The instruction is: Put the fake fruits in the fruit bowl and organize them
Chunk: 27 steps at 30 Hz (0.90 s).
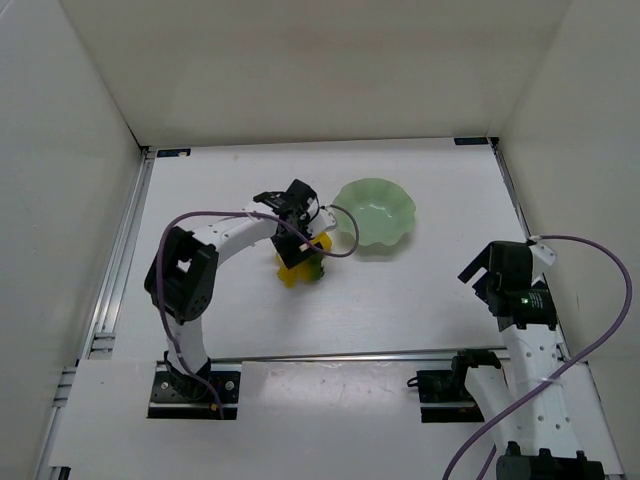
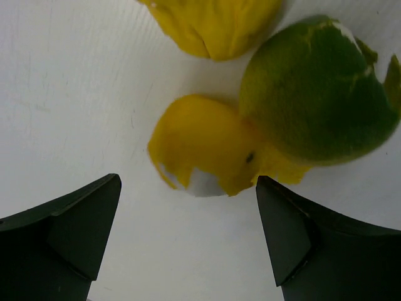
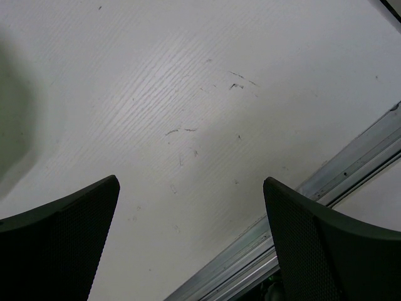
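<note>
Left gripper (image 2: 188, 188), jaws spread, hovers over a yellow-and-white round plastic fruit (image 2: 200, 147) just left of the pale mint-green scalloped bowl (image 1: 400, 205). A green-yellow round fruit (image 2: 313, 100) touches it; closing could scatter both.

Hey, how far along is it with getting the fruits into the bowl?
Nothing is done yet: the bowl looks empty. In hand: the left gripper is open just above the three fruits beside the bowl, aimed at the yellow-and-white one, gripping nothing. The right gripper is open over the table. Left: that fruit, the green one and the yellow one all go in.
</note>
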Tool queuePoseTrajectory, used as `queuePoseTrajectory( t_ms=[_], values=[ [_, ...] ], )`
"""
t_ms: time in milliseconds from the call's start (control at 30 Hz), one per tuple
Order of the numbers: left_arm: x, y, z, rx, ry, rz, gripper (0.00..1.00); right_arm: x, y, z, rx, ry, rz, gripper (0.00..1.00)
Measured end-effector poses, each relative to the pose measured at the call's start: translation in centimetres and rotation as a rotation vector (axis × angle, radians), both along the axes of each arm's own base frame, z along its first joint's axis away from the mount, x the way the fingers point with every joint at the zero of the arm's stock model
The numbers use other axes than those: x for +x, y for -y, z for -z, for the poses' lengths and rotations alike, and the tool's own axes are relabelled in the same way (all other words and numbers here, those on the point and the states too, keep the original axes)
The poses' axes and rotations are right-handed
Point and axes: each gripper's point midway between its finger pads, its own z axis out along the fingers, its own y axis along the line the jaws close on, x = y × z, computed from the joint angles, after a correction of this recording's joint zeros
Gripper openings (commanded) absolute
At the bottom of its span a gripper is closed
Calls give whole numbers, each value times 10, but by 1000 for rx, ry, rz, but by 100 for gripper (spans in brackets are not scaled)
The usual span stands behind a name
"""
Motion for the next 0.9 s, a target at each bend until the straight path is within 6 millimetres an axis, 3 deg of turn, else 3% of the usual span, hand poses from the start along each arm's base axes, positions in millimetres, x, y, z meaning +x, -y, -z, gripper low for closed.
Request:
queuePoseTrajectory(
  t_ms=[67,167,333,500,767,900],
  values=[
    [6,5,9,2,-6,1,100,0,0,2,-1,-11,0,100],
    [4,6,23,13,-43,6,92,0,2,4,-11,-26,-2,100],
    [1,6,31,8,-73,19,55,1,5,7,-29,-55,0,100],
    [5,5,28,-11,-84,-3,41,4,5,9,-33,-64,1,100],
    [26,-9,8,-13,-36,-131,39,9,5,15,-34,-54,1,100],
    [46,-10,-28,15,82,-184,43,13,4,22,-26,-60,-6,100]
  ],
)
